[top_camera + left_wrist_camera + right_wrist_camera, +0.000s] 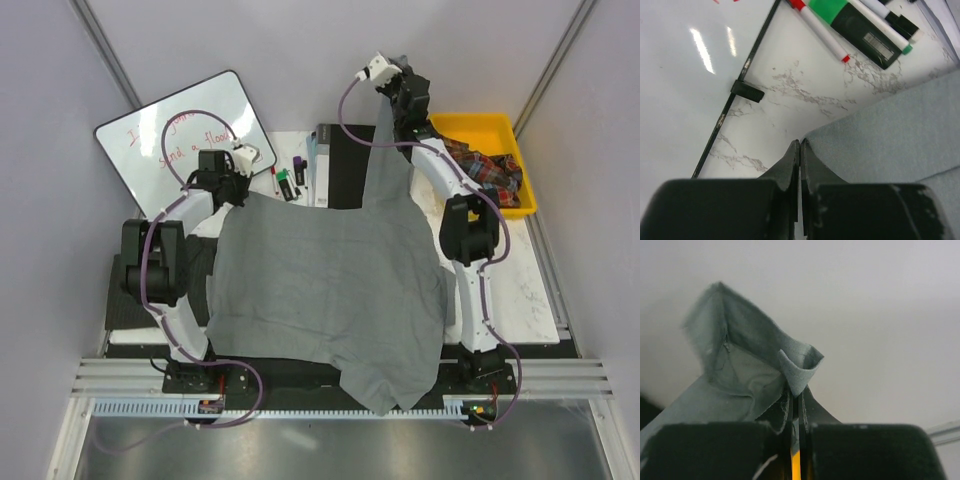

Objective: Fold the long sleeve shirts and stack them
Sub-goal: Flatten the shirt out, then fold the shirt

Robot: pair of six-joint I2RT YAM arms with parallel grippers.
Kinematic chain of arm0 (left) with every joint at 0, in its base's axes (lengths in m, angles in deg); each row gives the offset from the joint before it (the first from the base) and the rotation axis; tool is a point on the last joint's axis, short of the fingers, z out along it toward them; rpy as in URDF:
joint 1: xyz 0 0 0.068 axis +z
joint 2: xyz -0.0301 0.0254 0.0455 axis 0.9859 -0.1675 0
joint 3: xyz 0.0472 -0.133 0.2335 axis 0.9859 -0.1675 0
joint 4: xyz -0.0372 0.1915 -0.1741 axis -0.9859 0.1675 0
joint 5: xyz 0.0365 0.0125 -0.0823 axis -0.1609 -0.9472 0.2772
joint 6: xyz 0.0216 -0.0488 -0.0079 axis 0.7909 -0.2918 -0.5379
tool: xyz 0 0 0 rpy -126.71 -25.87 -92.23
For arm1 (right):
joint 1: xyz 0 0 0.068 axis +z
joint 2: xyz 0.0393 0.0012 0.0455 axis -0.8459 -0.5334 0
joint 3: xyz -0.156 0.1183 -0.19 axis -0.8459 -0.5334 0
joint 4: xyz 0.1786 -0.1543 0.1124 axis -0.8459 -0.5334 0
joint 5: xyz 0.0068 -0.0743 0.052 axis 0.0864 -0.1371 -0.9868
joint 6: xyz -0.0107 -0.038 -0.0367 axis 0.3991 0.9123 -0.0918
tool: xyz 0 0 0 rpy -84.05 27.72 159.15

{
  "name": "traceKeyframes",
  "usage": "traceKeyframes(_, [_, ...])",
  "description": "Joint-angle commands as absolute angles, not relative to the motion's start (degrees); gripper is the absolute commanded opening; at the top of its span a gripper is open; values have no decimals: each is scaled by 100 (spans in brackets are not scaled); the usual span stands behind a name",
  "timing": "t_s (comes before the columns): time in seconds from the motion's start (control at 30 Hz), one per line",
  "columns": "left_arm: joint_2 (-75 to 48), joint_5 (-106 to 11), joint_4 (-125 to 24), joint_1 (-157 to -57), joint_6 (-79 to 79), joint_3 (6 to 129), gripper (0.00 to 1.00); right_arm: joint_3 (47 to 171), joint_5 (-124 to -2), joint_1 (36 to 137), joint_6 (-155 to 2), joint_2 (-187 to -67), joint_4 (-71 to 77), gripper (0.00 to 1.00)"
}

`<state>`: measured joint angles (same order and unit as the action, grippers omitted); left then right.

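A plain mid-grey shirt [330, 280] lies spread over the table, its lower part hanging over the near edge. My right gripper [395, 85] is raised at the far side and is shut on a sleeve end [800, 372], which rises from the shirt as a narrow strip. My left gripper [238, 188] sits low at the shirt's far left corner. Its jaws [800, 142] are shut with the cloth edge [890, 135] at their tips. A charcoal striped shirt cannot be made out; dark and plaid cloth [490, 170] fills a bin.
A yellow bin [480, 125] stands at the far right. A whiteboard [185, 140] lies at the far left, also in the left wrist view [685, 75]. Markers [287, 180] and a black book [340, 165] lie beyond the shirt.
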<state>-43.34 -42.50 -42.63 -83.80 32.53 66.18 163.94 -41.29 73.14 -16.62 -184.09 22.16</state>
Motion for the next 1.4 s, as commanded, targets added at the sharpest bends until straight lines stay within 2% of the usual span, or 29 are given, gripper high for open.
traceKeyframes(0.0, [-4014, -3567, -3851, -8291, 4131, 6686, 4, 14554, -4540, 7350, -2212, -16255, 1631, 0])
traceKeyframes(0.23, [-3768, -3311, -3447, -8220, 4993, 6457, 5, 13336, -5102, 7420, -2846, -14563, -153, 0])
traceKeyframes(0.27, [-3794, -3258, -3377, -8220, 5081, 6475, 7, 13292, -5181, 7420, -3003, -14396, -607, 0])
traceKeyframes(0.3, [-3811, -3127, -3306, -8212, 5108, 6501, 13, 13317, -5286, 7429, -3065, -14334, -864, 0])
traceKeyframes(0.33, [-3846, -3108, -3149, -8211, 5134, 6571, 13, 13344, -5366, 7464, -3127, -14290, -1110, 0])
traceKeyframes(0.47, [-3908, -2968, -2876, -8133, 5204, 6712, 2, 13467, -5936, 7473, -3513, -13887, -2444, 0])
traceKeyframes(0.67, [-3276, -2274, -2664, -7737, 5740, 6335, 2, 13187, -6807, 7543, -4050, -12842, -3511, 0])
traceKeyframes(0.9, [-2546, -1483, -2130, -7465, 6627, 5869, 2, 12992, -7228, 7613, -4340, -11768, -4433, 0])
traceKeyframes(1.1, [-1975, -1464, -1855, -7438, 7902, 5219, 3, 13106, -8099, 7622, -4112, -11029, -5901, 0])
traceKeyframes(1.2, [-2001, -1543, -1855, -7429, 7790, 5200, 7, 13142, -8468, 7622, -4068, -10660, -6473, 0])
traceKeyframes(1.37, [-2054, -1640, -1847, -7429, 7666, 5156, 5, 13255, -9023, 7622, -4234, -10141, -7063, 0])
